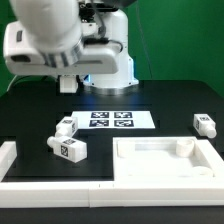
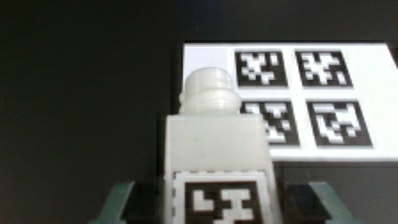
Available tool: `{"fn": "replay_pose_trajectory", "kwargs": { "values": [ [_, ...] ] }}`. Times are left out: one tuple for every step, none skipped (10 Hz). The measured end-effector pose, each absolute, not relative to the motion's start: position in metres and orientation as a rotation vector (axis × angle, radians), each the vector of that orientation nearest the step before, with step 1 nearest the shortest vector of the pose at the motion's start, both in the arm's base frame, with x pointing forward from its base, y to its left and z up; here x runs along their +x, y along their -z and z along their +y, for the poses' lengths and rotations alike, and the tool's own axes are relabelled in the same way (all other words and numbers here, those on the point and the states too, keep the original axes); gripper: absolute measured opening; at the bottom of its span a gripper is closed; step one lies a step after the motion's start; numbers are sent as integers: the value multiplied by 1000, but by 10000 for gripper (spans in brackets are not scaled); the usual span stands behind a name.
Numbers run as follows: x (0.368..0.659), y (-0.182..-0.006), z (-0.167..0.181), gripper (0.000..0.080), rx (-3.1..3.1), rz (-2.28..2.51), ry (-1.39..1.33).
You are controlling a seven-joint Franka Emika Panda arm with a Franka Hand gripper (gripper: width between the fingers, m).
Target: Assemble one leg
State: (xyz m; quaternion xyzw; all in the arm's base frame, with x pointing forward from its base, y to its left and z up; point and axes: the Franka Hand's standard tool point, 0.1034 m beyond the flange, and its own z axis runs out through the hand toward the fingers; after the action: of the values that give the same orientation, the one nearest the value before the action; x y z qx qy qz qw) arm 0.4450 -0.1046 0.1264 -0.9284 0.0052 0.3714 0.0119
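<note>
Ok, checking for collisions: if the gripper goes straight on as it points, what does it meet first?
Likely the table, right ahead of the leg held in the gripper, beside the marker board; depth unclear.

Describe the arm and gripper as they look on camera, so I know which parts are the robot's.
The arm is white, with smooth, rounded housings and dark sections near its joints. The gripper under it is a pale block with darker parts below. In the wrist view its fingers look dark grey-green and blurred. I cannot make out any cables, lettering or tags on them.
</note>
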Motion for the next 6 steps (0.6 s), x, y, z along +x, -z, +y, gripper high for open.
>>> {"fn": "replay_pose_trajectory", "kwargs": {
  "values": [
    [447,-125,-106,282,-2941,5,-1041],
    [449,-125,-107,282,-2972,1,-952],
    [452,-125,-108,282,-3008,-5,-847],
    [454,-126,-105,282,-3030,6,-777],
    [468,-132,-81,282,-3080,-8,-607],
    [482,-139,-51,283,-3093,32,-460]
  ]
}}
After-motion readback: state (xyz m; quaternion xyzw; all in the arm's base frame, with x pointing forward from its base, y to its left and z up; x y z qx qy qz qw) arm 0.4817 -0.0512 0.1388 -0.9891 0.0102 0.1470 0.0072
